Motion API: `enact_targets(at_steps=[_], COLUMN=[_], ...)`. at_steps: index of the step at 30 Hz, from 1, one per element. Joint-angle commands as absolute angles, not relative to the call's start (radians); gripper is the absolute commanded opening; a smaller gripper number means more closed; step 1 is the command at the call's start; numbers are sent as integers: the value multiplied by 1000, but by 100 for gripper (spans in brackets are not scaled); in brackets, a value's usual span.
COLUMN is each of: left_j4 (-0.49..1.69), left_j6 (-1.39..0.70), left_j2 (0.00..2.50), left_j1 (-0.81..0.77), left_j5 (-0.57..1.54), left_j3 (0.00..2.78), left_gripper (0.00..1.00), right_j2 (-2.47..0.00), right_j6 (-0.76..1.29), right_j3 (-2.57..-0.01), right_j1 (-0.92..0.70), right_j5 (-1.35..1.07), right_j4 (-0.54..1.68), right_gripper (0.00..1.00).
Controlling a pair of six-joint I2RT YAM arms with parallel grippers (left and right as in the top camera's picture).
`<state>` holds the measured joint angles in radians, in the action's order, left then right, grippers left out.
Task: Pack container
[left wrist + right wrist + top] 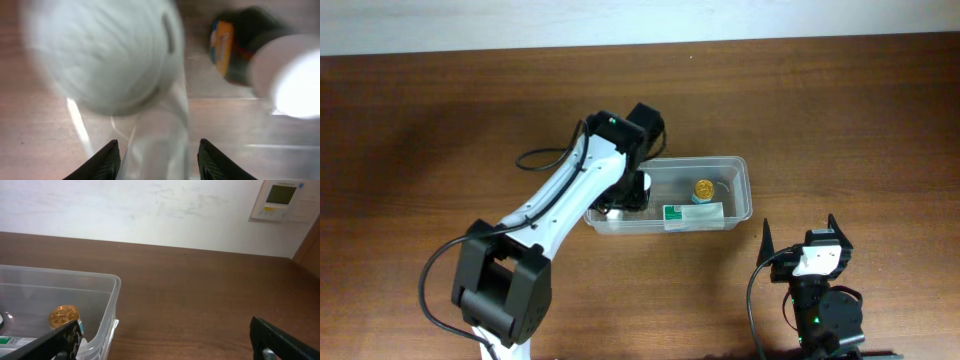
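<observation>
Nothing is reading legibly anywhere. The green-and-white box inside the container is carrying print too small to read. The bottle label is blurring out, and the wall panel is showing only unreadable marks.

Dark brown wood-grain counter fills nearly the whole overhead view, with long planks running left to right. A pale strip runs along the far edge at the top of the overhead view; can't tell if it is wall or floor. In the right wrist view the counter runs back to a white wall that is plain and matte, with faint scuffs and smudges. A white wall panel with a small greenish screen is mounted at upper right, touching nothing else. A slanted brown wood edge sits at far right below the panel, maybe a door or trim. Lighting is even and soft, with no hard shadows and a mild sheen on the counter.
</observation>
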<state>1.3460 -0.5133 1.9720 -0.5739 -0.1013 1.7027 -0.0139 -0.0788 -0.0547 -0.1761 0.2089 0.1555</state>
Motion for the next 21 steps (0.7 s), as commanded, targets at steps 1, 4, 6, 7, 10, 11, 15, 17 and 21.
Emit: enact_targets(at_steps=[1, 4, 6, 7, 10, 11, 15, 17, 21], left_j4=[1387, 1417, 1429, 1431, 1442, 1446, 1483, 1497, 1517], left_j6=[-498, -455, -447, -442, -432, -432, -431, -432, -432], left_j2=[1976, 1976, 1976, 1976, 1976, 1976, 1974, 1969, 1960], left_j1=[-574, -573, -573, -573, -554, -542, -461, -413, -296], left_j5=[-94, -67, -60, -60, -60, -60, -61, -71, -88], left_j3=[1818, 1907, 1963, 1985, 2054, 2071, 2140, 2160, 2168], left_gripper=[50, 51, 50, 51, 51, 51, 56, 59, 65], right_j2=[-4, -4, -4, -4, -4, -4, -4, -4, -4], right_j6=[-74, -74, -74, -74, -74, -74, -74, -74, -74], right_j3=[-46, -46, -46, -46, -46, -46, -46, -46, -46], right_j1=[-170, -170, -170, -170, -170, -170, -170, -170, -170], right_j5=[218, 218, 218, 218, 218, 218, 218, 218, 218], right_j4=[156, 156, 156, 156, 155, 156, 156, 156, 156], right_gripper=[98, 98, 98, 98, 98, 98, 98, 98, 98])
